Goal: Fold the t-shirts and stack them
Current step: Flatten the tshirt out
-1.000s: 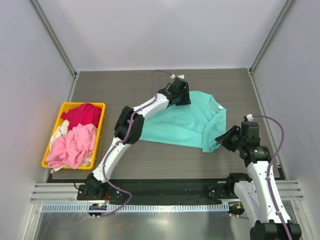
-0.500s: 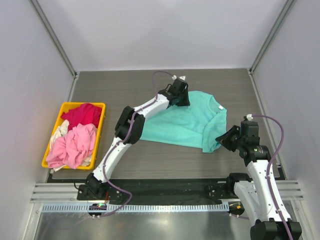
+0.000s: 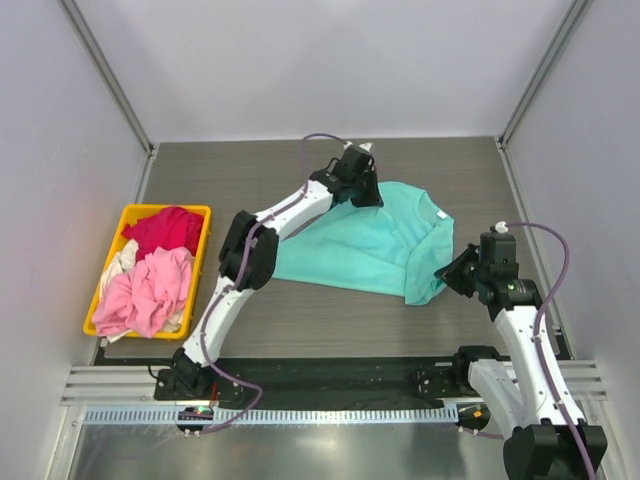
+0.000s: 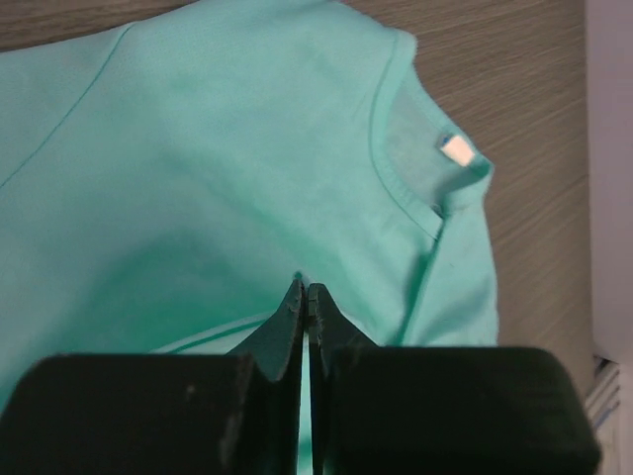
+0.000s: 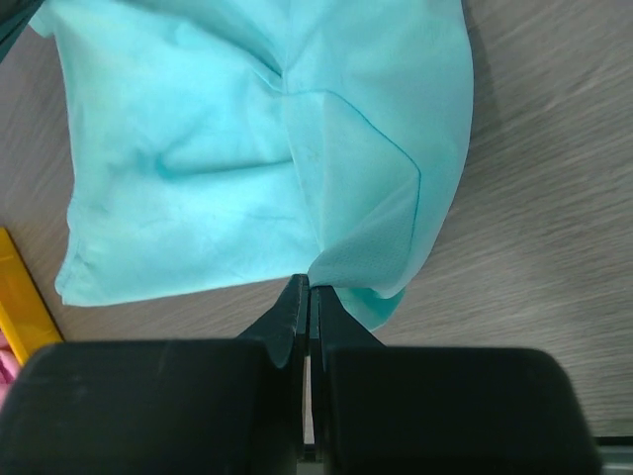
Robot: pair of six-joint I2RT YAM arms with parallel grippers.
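Observation:
A teal t-shirt [image 3: 375, 245] lies spread on the dark wooden table, its collar with a white tag [image 4: 456, 148] towards the right. My left gripper [image 3: 366, 194] is over the shirt's upper middle, in from its far edge, with its jaws shut, and teal cloth is pinched at the tips [image 4: 305, 289]. My right gripper [image 3: 450, 272] is at the shirt's near right sleeve [image 5: 371, 252], shut on its edge and holding it slightly raised [image 5: 309, 282]. A magenta-red shirt [image 3: 163, 228], a light pink shirt [image 3: 148, 290] and a whitish shirt [image 3: 120, 258] lie crumpled in the bin.
The yellow plastic bin [image 3: 203, 246] stands at the table's left side. Grey walls with metal posts close in the table on the left, far and right sides. A metal rail [image 3: 300, 412] runs along the near edge by the arm bases.
My left gripper has moved slightly farther away and the shirt's near left edge has shifted left. My right gripper has stayed at about the same height with the sleeve.

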